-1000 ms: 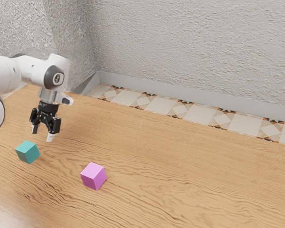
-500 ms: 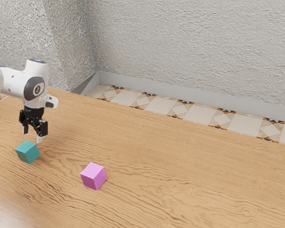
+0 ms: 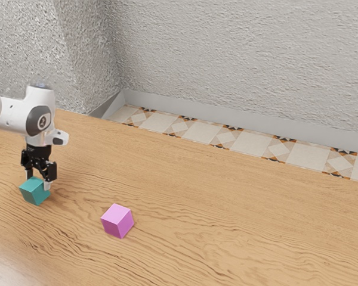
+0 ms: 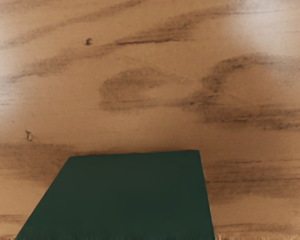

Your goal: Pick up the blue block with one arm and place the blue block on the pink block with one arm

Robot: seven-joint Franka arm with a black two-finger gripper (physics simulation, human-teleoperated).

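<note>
A rough grey plaster wall (image 3: 238, 53) is seen behind the scene, with a strip of patterned tile floor (image 3: 256, 143) along its foot, and the rest is taken up by a wood-grain desk (image 3: 227, 208), level and bare apart from two blocks. The white arm (image 3: 15, 113) is seen at the exterior view's left. Over the last second it has been drawn back toward that edge and lowered, so that the tool (image 3: 38, 182), which was hanging above and to the right of the blue block (image 3: 32, 192), is now brought down right over it. The tool's black fingers are held apart, not closed, with the block's top at or just under their tips; whether either finger touches it cannot be told. In the wrist view the same block (image 4: 125, 200), rendered dark teal, is found close under the hand, with bare desk (image 4: 150, 75) beyond it. The block is resting flat on the desk and has not been lifted. The approach is therefore judged nearly finished: a little more descent and a closing of the fingers are likely what is called for. The pink block (image 3: 117, 220) is left untouched, well apart toward the exterior view's right and slightly nearer the camera, its top free to be stacked on.
</note>
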